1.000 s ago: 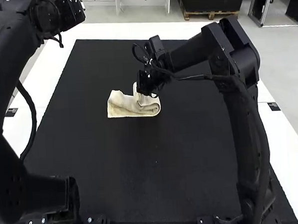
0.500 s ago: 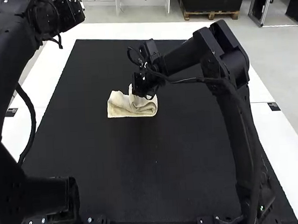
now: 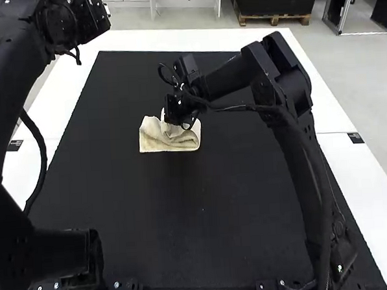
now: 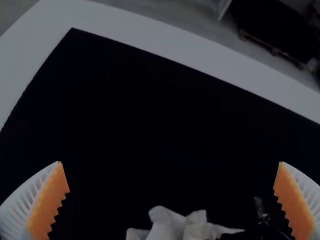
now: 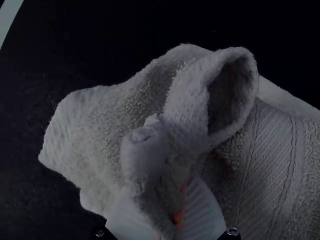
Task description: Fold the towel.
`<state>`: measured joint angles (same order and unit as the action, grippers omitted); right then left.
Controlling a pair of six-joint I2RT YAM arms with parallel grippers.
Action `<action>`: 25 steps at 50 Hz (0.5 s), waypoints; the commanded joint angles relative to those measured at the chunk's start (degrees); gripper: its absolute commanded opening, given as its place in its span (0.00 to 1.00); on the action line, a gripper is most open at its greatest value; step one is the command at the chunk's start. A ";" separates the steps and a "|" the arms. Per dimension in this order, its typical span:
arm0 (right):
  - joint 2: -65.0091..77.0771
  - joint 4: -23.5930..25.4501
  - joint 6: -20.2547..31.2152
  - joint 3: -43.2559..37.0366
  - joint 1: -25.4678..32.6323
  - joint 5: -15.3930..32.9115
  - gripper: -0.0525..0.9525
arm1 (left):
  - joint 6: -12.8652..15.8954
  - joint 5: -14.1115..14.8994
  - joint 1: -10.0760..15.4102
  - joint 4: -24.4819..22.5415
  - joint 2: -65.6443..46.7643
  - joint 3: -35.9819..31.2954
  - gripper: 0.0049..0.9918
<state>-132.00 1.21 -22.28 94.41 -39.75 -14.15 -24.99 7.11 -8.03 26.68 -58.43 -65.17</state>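
The cream towel (image 3: 170, 138) lies on the black mat in the high view, partly folded over with a raised, bunched part at its far side. At that raised part is my right gripper (image 3: 176, 120). In the right wrist view my right gripper (image 5: 172, 212) is shut on a pinched piece of the towel (image 5: 105, 130), and a loop of cloth stands up beside its fingers. My left gripper (image 3: 99, 10) is at the far left, away from the towel. In the left wrist view, my left gripper (image 4: 171, 200) is wide open, with part of the towel (image 4: 172, 225) visible beyond it.
The black mat (image 3: 184, 223) covers most of the white table (image 3: 363, 168). The right arm reaches over the mat's right half, and the left arm stands along the table's left side.
My right gripper has moved left across the mat with the held cloth. The towel's right end has shifted left, and its outline is shorter. The left arm has stayed nearly still.
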 commanded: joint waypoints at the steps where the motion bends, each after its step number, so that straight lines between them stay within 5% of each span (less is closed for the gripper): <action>1: -0.80 -0.60 -0.57 3.06 -1.65 0.09 0.03 | -0.67 0.80 -0.67 0.39 1.83 0.22 0.98; 25: -3.96 -0.77 -0.92 7.19 -2.44 0.44 0.03 | -0.67 0.97 -0.67 0.57 2.01 1.09 0.98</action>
<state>-135.48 1.06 -22.46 99.85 -41.52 -14.09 -24.99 7.53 -8.03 27.59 -58.41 -64.95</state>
